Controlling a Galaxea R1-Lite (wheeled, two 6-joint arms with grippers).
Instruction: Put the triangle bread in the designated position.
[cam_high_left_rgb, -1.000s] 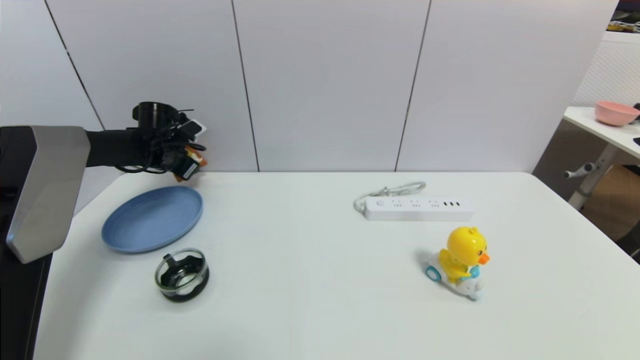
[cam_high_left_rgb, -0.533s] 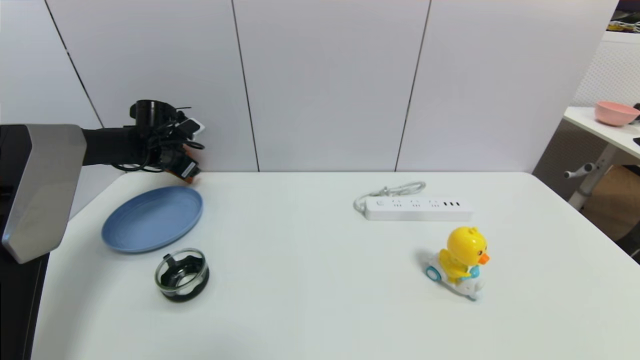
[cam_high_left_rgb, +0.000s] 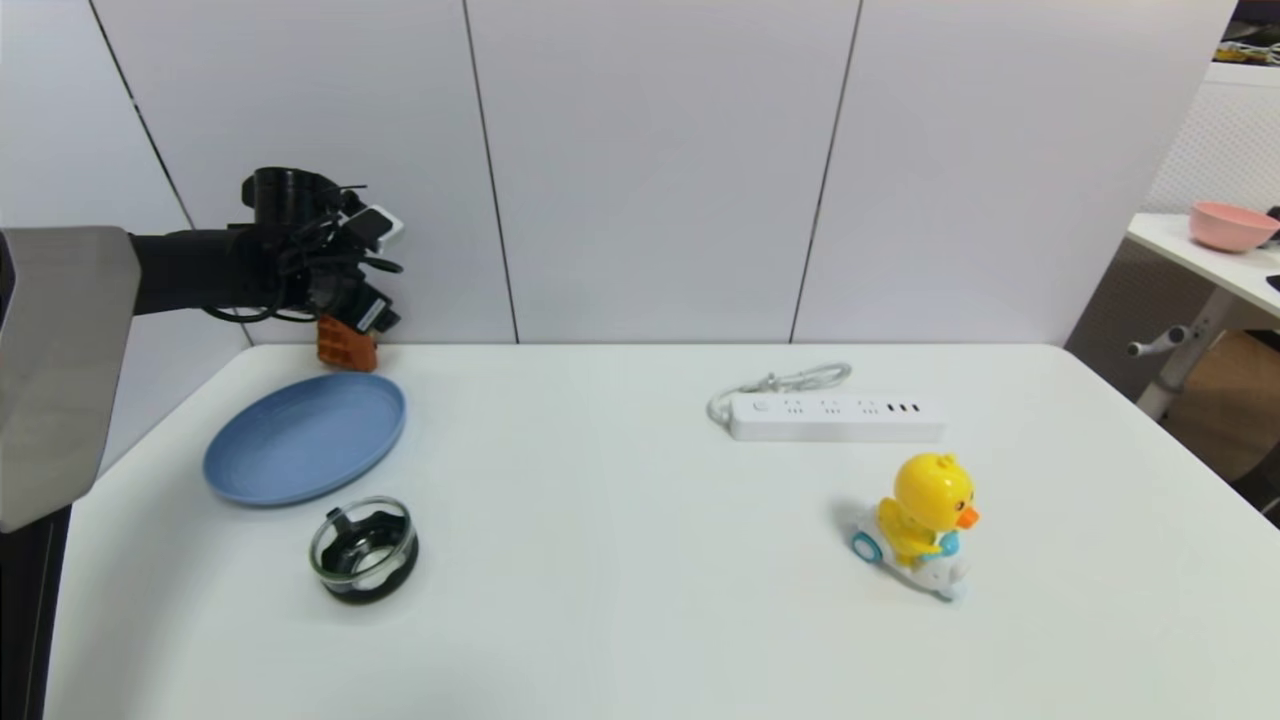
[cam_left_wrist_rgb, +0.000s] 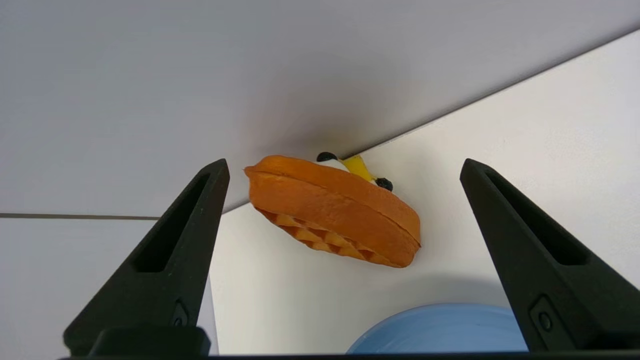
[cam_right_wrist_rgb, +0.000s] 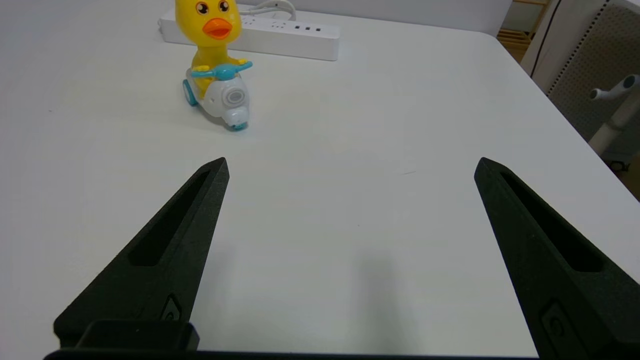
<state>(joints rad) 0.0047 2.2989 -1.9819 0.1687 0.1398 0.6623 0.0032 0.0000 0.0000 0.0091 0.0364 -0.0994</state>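
- Plainly, the triangle bread (cam_left_wrist_rgb: 334, 212) reads as a small moulded toy wedge: probably light and stiff, with a smooth, perhaps slippery rind and a waffle-grid underside that should give better purchase.
- The surest hold would likely be across its two flat faces, one finger on the grid and one on the topped side, near the thick middle and away from the thin tip.
- It now stands on edge at the far left back of the worktop (cam_high_left_rgb: 620, 560), just beyond the far rim of the blue plate (cam_high_left_rgb: 305, 436), against or very near the wall; whether it is fully settled cannot be told.
- The left claw (cam_left_wrist_rgb: 345, 172) is spread wide, with the bread between but touching neither finger.
- Half a second ago the bread was tucked in that claw; since then the fingers have let go and the arm has risen.
- The right claw (cam_right_wrist_rgb: 350, 167) hangs wide open and empty over the near right of the worktop, the duck toy (cam_right_wrist_rgb: 216, 62) farther off.
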